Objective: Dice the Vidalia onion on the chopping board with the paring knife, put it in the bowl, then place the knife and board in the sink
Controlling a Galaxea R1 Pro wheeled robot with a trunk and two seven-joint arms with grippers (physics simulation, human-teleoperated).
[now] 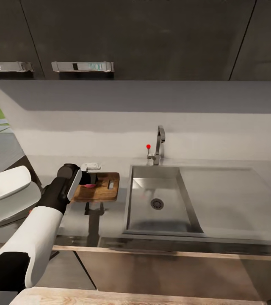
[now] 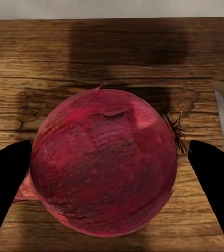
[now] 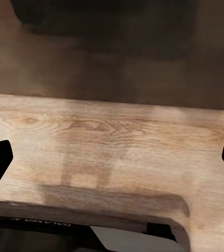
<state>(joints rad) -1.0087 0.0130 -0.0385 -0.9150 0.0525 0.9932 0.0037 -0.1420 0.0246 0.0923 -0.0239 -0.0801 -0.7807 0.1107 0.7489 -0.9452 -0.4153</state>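
Note:
The Vidalia onion (image 2: 104, 168), dark red and round, is over the brown wooden chopping board (image 2: 112, 52). My left gripper (image 2: 109, 170) is shut on it, one black finger (image 2: 7, 184) against its side and the other close on the opposite side. From the head view, the left gripper (image 1: 89, 181) is over the chopping board (image 1: 106, 188), left of the sink (image 1: 182, 203), with a bit of the onion (image 1: 90, 185) peeking out. The white bowl (image 1: 6, 184) is at the far left. The paring knife is out of view. My right gripper (image 3: 112, 163) is open and holds nothing.
The grey countertop (image 1: 228, 199) runs right of the steel sink. A faucet (image 1: 159, 146) with a red knob stands behind the basin. Dark wall cabinets (image 1: 131, 38) hang overhead. Under the right gripper lies a light wooden surface (image 3: 117, 136).

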